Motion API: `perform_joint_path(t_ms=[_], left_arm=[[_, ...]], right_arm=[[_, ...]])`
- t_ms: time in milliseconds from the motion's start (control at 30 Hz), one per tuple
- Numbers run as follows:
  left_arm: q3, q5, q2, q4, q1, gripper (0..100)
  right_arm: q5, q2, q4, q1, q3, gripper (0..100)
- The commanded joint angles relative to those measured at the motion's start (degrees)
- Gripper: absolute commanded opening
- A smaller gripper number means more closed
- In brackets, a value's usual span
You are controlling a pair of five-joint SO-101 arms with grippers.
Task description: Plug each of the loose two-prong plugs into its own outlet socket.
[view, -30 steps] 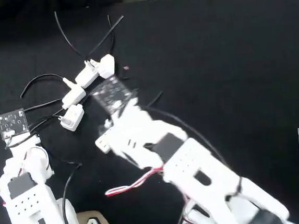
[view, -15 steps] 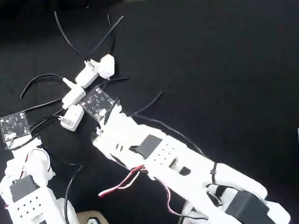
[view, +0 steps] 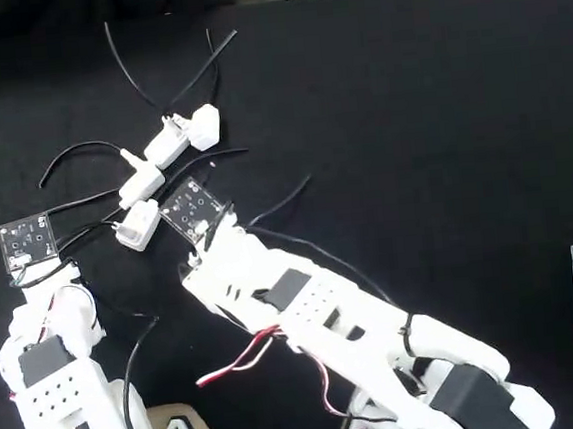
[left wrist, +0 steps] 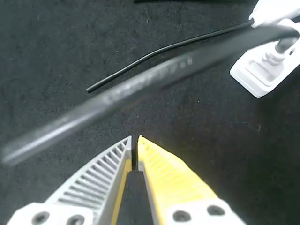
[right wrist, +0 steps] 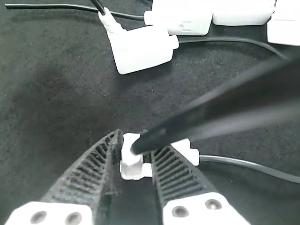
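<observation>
My right gripper (right wrist: pixel 135 143) is clamped on a small white plug (right wrist: pixel 129 168), one finger on each side of its body. The prongs are hidden from me, and a blurred black cable (right wrist: pixel 225 108) crosses in front of the plug. The governing relation is the bearing from this plug to the nearest white block (right wrist: pixel 140 51), which I take to be an outlet socket. The block lies on the counter (view: pixel 442 161) straight ahead of my right fingertips, near but apart from them. Its long axis runs across my line of reach, not along it, and its cord leaves from one end. I cannot tell which face carries the slots. My judgement is that the plug must be turned to face that block before any push. In the high view, a chain of white blocks (view: pixel 145 182) runs diagonally across the counter. My right arm (view: pixel 303 293) ends just beside the lowest block (view: pixel 137 225), while my left arm (view: pixel 49 366) stands farther off on the opposite side. The right arm is therefore the nearer one for insertion. My left gripper (left wrist: pixel 135 140) is closed, with its fingertips meeting and nothing visibly held between them. It is aimed at bare counter, and a further white block (left wrist: pixel 260 70) lies well off to one side of its reach line.
</observation>
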Motion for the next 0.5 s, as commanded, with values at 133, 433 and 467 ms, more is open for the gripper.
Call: perform_joint_path(t_ms=[133,433,467], left_arm=[[-0.31,0.26,-0.62,-0.70,-0.66,4],[-0.22,0.26,-0.62,-0.62,-0.66,4],[-0.22,0.26,-0.62,-0.62,-0.66,4]], right_arm=[[-0.26,-0.04,-3.52,-0.62,0.57,1.1],[-0.26,4.88,-4.13,-0.79,-0.40,1.1],[-0.26,6.46,-4.75,-0.79,-1.01,1.1]])
